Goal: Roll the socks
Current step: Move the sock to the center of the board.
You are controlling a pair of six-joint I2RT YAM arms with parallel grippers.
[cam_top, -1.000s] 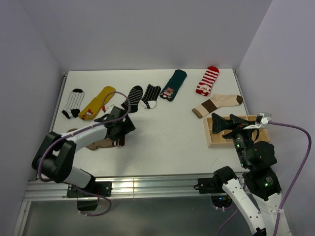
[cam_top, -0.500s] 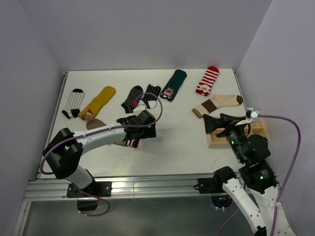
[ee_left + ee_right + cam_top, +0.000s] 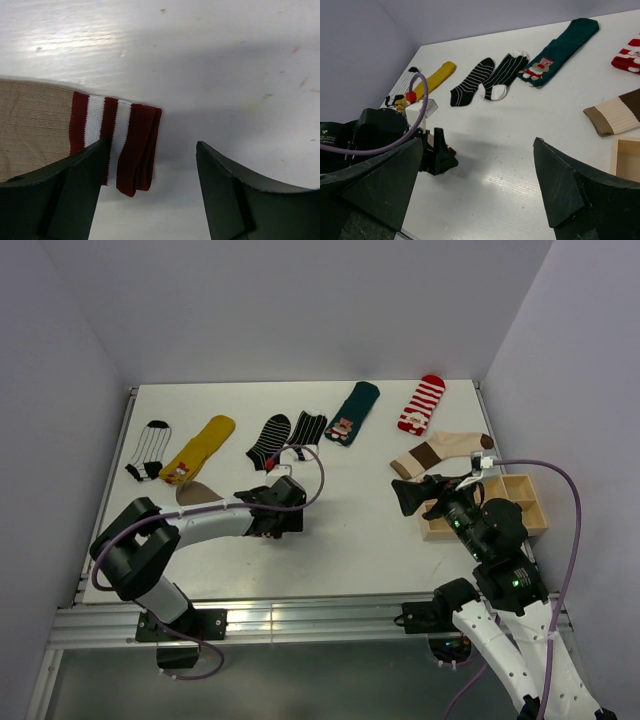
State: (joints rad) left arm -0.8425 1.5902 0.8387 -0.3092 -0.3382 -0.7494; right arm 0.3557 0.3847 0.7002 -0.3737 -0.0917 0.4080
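Note:
The brown sock with a red-and-white striped cuff [image 3: 117,142] lies flat on the table. Its cuff end lies between my left gripper's open jaws [image 3: 152,146], close to the left finger [image 3: 65,195]. In the top view the left gripper [image 3: 277,517] is low over the sock, and the sock's toe [image 3: 198,493] shows behind the arm. My right gripper [image 3: 412,497] is open and empty, raised above the table left of the wooden tray [image 3: 515,502]. It looks across at the left gripper [image 3: 437,155]. A cream sock with brown bands [image 3: 440,453] lies behind the tray.
Along the back lie a white-and-black striped sock [image 3: 148,450], a yellow sock [image 3: 200,447], a black striped sock [image 3: 270,438], a black sock with thin white lines [image 3: 308,430], a green sock [image 3: 352,412] and a red-and-white sock [image 3: 422,403]. Walls close three sides.
My left gripper moved right along the brown sock, bringing the cuff with it, then dropped slightly nearer. My right gripper swung left from over the tray toward the table's middle.

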